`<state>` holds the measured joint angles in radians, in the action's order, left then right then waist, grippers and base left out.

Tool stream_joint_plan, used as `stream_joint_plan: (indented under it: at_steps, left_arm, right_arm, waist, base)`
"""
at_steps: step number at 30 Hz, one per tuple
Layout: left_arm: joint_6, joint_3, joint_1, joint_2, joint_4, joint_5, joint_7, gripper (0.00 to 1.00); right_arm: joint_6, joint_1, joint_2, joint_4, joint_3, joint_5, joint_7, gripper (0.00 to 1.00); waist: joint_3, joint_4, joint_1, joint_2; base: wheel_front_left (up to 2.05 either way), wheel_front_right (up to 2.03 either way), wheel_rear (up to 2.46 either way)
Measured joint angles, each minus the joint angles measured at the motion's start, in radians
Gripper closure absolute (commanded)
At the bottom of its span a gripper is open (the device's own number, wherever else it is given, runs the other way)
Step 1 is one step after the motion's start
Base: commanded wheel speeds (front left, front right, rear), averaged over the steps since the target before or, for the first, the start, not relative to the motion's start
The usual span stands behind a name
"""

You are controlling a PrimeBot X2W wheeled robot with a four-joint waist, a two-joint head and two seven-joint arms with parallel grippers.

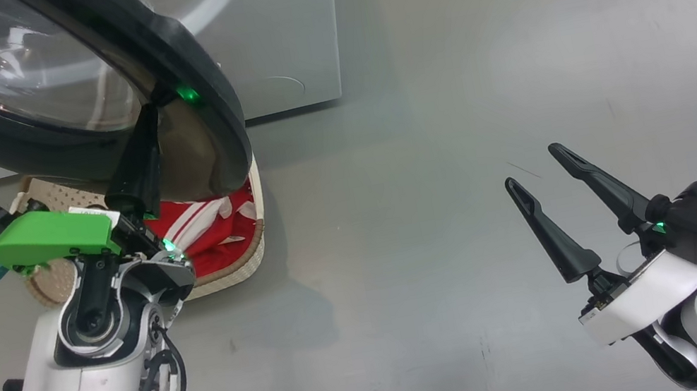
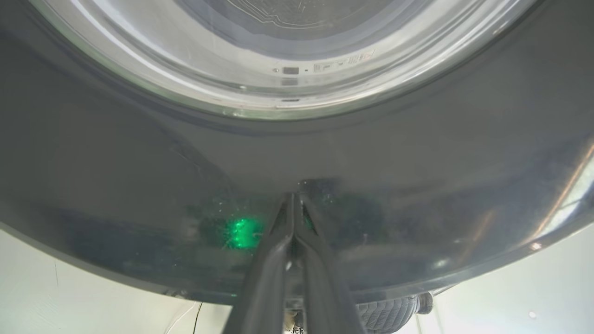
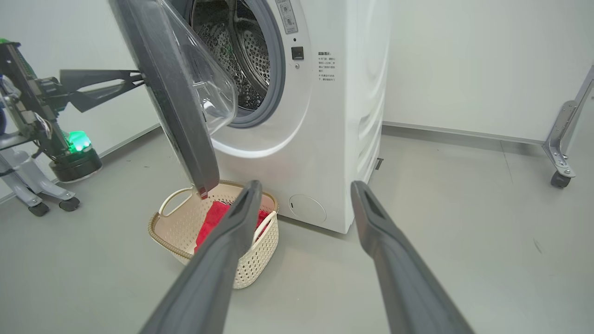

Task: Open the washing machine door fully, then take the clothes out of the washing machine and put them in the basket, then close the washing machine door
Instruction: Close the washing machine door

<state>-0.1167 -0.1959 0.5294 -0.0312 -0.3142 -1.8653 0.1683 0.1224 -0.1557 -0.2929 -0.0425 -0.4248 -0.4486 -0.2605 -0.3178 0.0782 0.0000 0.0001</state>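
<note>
Black door rim [image 2: 139, 185] — against left pincer [image 2: 293, 195]

Large round washing machine door [image 1: 214, 90]: wide black plastic rim, high gloss, mirror-like (it throws back a green light). Its bulging window is clear, smooth glass. Big white front-loading washing machine [image 3: 334, 139]: smooth white shell with a satin sheen, matt grey rubber drum seal [image 3: 276, 83], bright perforated metal drum [image 3: 241, 60]. Small cream plastic basket [image 3: 260, 260]: perforated walls, brown woven-look rim. Bright red clothes [image 1: 212, 237]: soft matt cloth, white stripes. Right gripper [image 1: 532, 164]: matt dark plastic fingers. Grey floor [image 1: 452, 134]: smooth, faint sheen, a few scuffs.
</note>
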Motion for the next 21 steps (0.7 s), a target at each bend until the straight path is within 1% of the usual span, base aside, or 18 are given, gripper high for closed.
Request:
stream_joint_plan:
  at_steps: [10,19,21]
  left_arm:
    - [-0.003,-0.014,0.038,0.001,-0.032,0.001,-0.11,1.0]
    - [-0.003,-0.015,0.091,0.001,-0.018,0.002,-0.213,1.0]
    - [-0.003,-0.028,0.1,0.001,-0.014,0.002,-0.227,1.0]
  right_arm:
    - [0.0,-0.011,0.011,-0.007,-0.013,-0.002,0.0,0.0]
    - [0.0,-0.02,0.012,-0.015,-0.01,-0.011,0.0,0.0]
    - [0.0,-0.019,0.011,-0.016,-0.001,-0.011,0.0,0.0]
  waist:
    - [-0.01,0.038,0.0,0.0]
    - [-0.022,0.084,0.0,0.0]
    - [-0.024,0.092,0.0,0.0]
  base:
    - [0.0,0.0,0.0]
    - [0.0,0.0,0.0]
    - [0.0,0.0,0.0]
